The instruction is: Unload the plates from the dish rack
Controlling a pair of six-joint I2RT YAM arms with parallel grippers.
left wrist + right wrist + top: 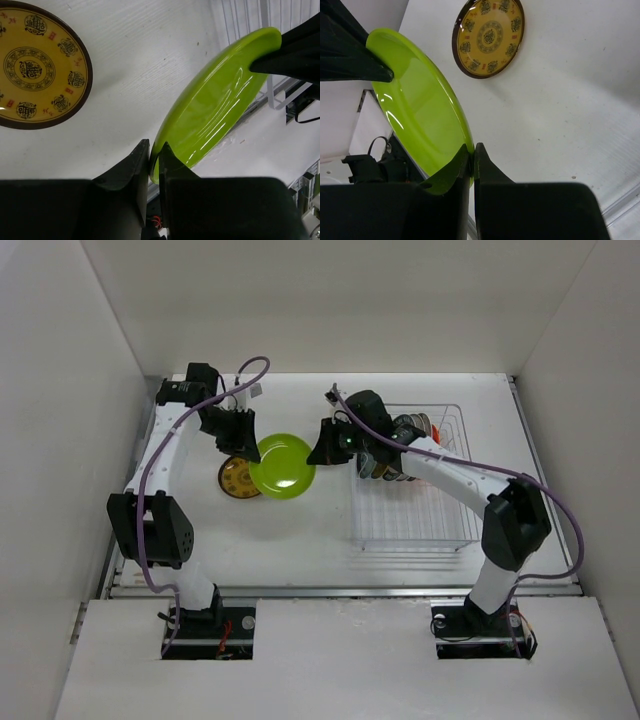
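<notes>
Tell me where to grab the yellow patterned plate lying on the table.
Probably the dark rim of the yellow plate, taken from its left side: it lies flat, face up, so only the edge offers a pinch, and the lime green plate hangs above its right side.

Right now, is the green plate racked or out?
Out: the lime green plate is held left of the dish rack, pinched by the left gripper and right gripper.

Left arm: extended toward 12 o'clock, wrist bent to 4 o'clock.
Left gripper: jaws pinched on the lime green plate.
Right arm: forearm pointed to 10 o'clock.
Right gripper: jaws pinched on the opposite rim.
</notes>
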